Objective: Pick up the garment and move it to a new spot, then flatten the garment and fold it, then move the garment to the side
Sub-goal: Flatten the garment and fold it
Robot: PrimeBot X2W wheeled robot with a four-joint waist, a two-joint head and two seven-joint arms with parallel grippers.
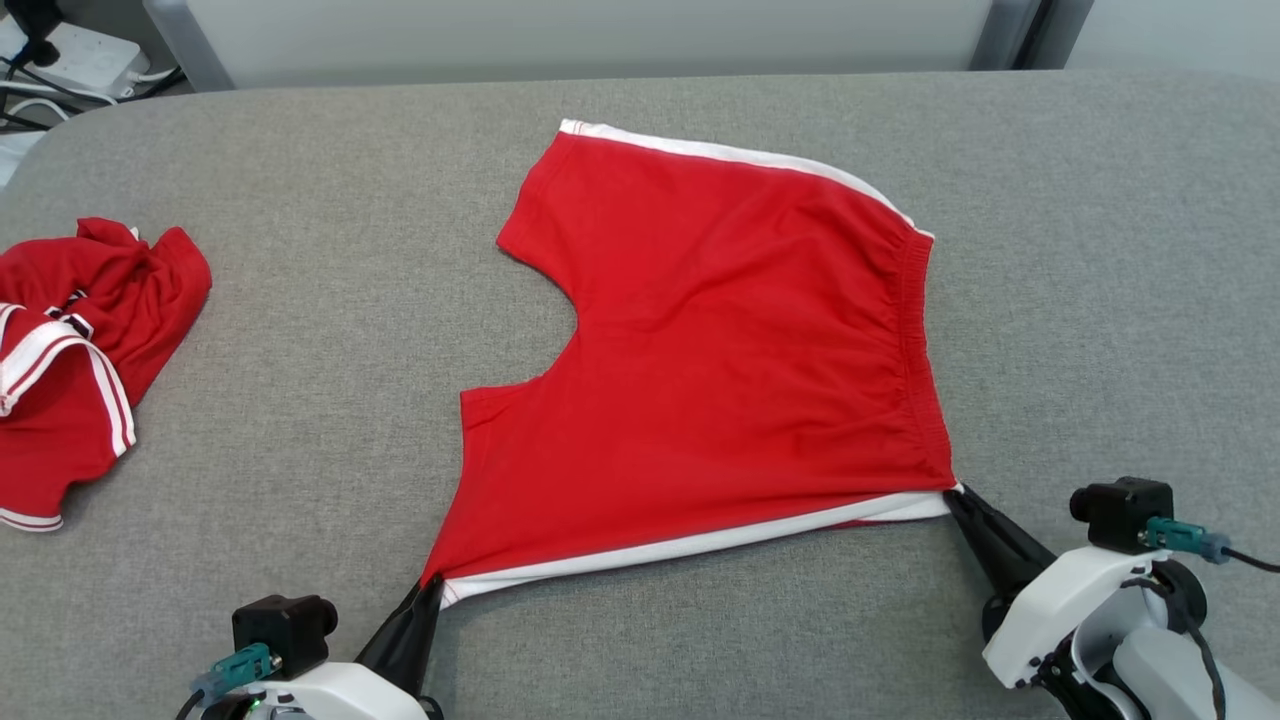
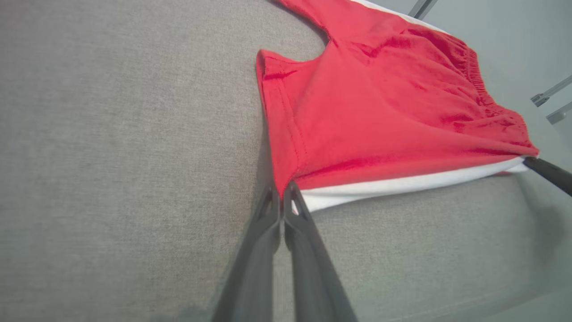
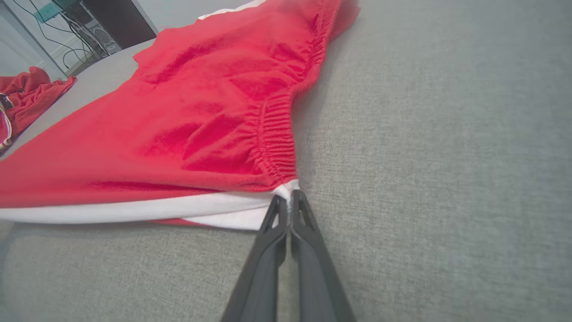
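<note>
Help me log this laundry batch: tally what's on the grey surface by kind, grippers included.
Spread-out red shorts: 1
Heaped crumpled red garment: 1
Grippers, both shut on the shorts' near corners: 2 (left gripper, right gripper)
Total: 4

No text, label, brand, number or sign can be read anywhere: the red shorts [image 1: 720,350] carry only plain white side stripes, and the crumpled red garment [image 1: 90,330] by the left edge of the worktop [image 1: 300,440] shows white bands and a small dark mark too small to read
</note>
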